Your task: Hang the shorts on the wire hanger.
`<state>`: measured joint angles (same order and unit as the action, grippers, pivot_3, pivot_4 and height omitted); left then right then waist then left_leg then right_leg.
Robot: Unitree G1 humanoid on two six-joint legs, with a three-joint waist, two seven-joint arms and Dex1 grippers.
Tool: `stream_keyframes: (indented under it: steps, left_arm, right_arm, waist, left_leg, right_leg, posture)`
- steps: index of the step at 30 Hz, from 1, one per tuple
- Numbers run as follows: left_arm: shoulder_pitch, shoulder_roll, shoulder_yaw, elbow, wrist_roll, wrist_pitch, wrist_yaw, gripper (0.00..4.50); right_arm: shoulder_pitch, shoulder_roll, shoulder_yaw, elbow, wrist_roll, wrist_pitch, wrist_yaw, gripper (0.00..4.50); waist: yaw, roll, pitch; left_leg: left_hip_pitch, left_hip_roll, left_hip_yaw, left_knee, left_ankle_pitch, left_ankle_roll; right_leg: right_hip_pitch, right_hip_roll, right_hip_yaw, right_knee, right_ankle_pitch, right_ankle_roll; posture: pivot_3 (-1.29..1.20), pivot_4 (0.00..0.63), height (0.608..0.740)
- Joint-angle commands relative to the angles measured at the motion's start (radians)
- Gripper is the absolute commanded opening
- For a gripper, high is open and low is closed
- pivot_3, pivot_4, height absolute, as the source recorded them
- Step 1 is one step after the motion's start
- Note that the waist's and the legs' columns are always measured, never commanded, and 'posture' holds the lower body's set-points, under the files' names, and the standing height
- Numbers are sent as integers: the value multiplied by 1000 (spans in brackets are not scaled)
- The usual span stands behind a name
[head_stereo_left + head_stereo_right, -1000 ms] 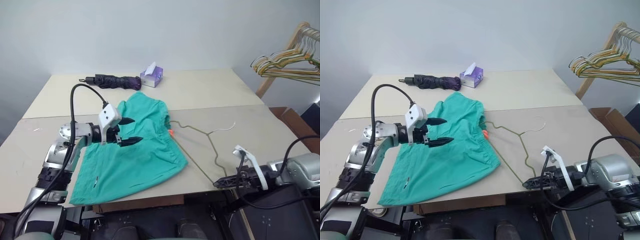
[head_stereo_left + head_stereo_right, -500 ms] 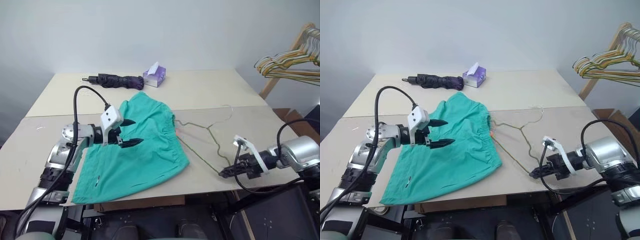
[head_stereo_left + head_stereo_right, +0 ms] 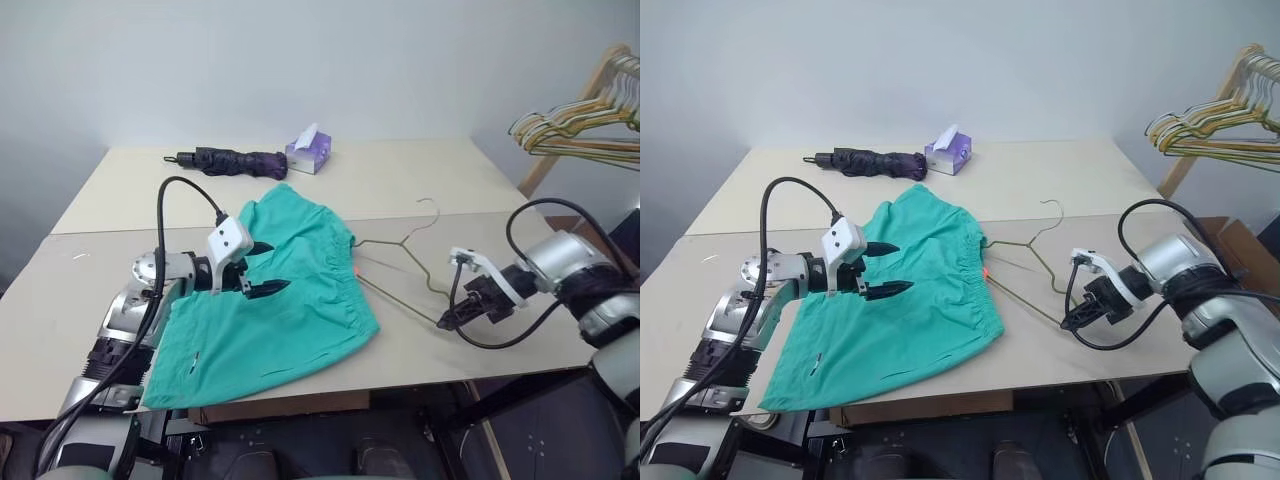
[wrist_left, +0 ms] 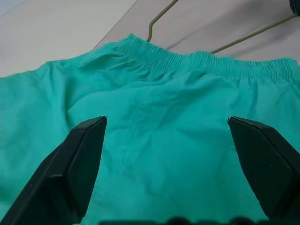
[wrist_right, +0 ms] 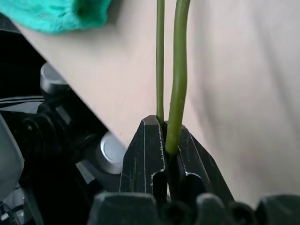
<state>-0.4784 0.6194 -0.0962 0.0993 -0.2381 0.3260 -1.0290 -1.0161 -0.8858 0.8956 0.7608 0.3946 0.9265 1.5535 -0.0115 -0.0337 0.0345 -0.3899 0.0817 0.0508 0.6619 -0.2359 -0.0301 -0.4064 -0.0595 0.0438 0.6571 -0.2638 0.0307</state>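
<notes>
Right pincer (image 3: 1077, 318) clamped on wire hanger (image 3: 1025, 262) corner, lifting it off table (image 3: 1060, 180) so far end can slide further into waistband, I guess. Shorts (image 3: 910, 300) flat on table, hanger tip inside waistband. Left pincer (image 3: 885, 270) spread wide, hovering over fabric, probably to pin it.

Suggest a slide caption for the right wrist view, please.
Right pincer shut on the wire hanger at the table edge, shorts corner beyond.

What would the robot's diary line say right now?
right gripper: shut on wire hanger | left gripper: open above shorts
</notes>
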Motion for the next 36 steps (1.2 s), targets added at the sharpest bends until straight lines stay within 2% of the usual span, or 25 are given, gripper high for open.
stream_keyframes:
  steps: [1, 3, 6, 10, 12, 15, 17, 19, 24, 27, 31, 33, 36]
  left_arm:
    - [10, 9, 30, -51, -8, -8, 17, 4461]
    - [20, 12, 33, -58, -8, -6, 24, 4461]
    - [30, 11, 34, -65, 5, -16, 49, 4461]
    - [24, 0, 27, -66, 6, -16, 63, 4461]
    - [22, -3, 23, -67, 7, -18, 67, 4461]
    - [18, -7, 21, -66, 2, -18, 64, 4461]
    - [16, -6, 19, -61, 4, -22, 60, 4461]
    - [12, -7, 15, -52, 9, -27, 58, 4461]
    - [-10, -12, 16, -34, 13, -35, 60, 4461]
    - [-17, -8, 27, -31, 6, -37, 62, 4461]
    - [-12, 22, 49, -43, -13, -29, 40, 4461]
    - [-13, 47, 65, -50, -32, -27, 11, 4461]
    - [-51, 105, 146, -70, -145, 23, -82, 4461]
  right_arm:
    - [-42, -11, 84, 37, 58, -79, 61, 0]
    - [-56, -5, 116, 60, 86, -100, 61, 0]
    - [-100, 120, 9, 286, -16, -128, 61, 0]
    - [-149, 206, -133, 441, -73, -124, 44, 0]
    - [-154, 220, -181, 458, -87, -113, 57, 0]
    - [-99, 175, -135, 317, -18, -107, 61, 0]
    - [-86, 184, -146, 315, -27, -90, 61, 0]
    - [-95, 214, -204, 369, -66, -95, 52, 0]
    - [-126, 256, -410, 452, -92, -142, -72, 0]
    - [-83, 240, -499, 379, -111, -283, -73, 0]
    - [78, 215, -567, 159, -127, -459, -46, 0]
    - [157, 222, -601, 52, -140, -540, -91, 0]
    - [221, 246, -625, -73, -193, -675, -203, 0]
  waist:
    - [11, 0, 0]
    - [21, 1, 0]
    - [21, 1, 0]
    - [25, 1, 0]
    - [32, 1, 0]
    - [48, 2, 0]
    - [51, 2, 0]
    - [51, 2, 0]
    - [48, 2, 0]
    - [48, 2, 0]
    - [49, 2, 0]
    - [49, 2, 0]
    - [44, 2, 1]
  left_leg:
    - [0, 0, 0, 0, 0, 0]
    - [0, 0, 0, 0, 0, 0]
    - [2, 0, 0, 0, 0, 0]
    - [3, 0, 0, 0, 0, 0]
    - [0, 0, 0, 1, 0, 0]
    - [-1, 0, 0, 1, 0, 0]
    - [-2, 0, 0, 1, 0, 0]
    - [-1, 0, 0, 1, 0, 0]
    - [-1, 0, 0, 1, 0, 0]
    - [-1, 0, 0, 1, 0, 0]
    - [-1, 0, 0, 1, 0, 0]
    - [-1, 0, -1, 1, 0, 0]
    - [-1, 0, 0, 1, 0, 0]
  right_leg:
    - [0, 0, 0, 0, 0, 0]
    - [0, 0, 0, 1, 0, 0]
    - [0, 0, 0, 2, 0, 0]
    - [0, 1, 1, 5, 0, 0]
    - [-2, 1, 0, 5, 0, 0]
    - [-2, 1, -1, 4, 0, 0]
    - [-3, 1, 0, 4, 0, 0]
    - [-3, 1, 0, 5, 0, 0]
    - [-3, 1, 0, 5, 0, 0]
    - [-3, 1, 0, 5, 0, 0]
    - [-3, 1, 0, 5, 0, 0]
    - [-2, 1, -1, 4, 0, 0]
    - [-2, 1, 0, 5, 0, 0]
  posture:
    - [104, 0, 740]
    - [114, 0, 740]
    - [115, 0, 740]
    - [111, 0, 740]
    - [110, 0, 740]
    - [99, 0, 740]
    - [91, 0, 740]
    - [89, 0, 740]
    - [85, 0, 740]
    - [88, 0, 740]
    - [97, 0, 740]
    - [97, 0, 740]
    - [90, 0, 740]
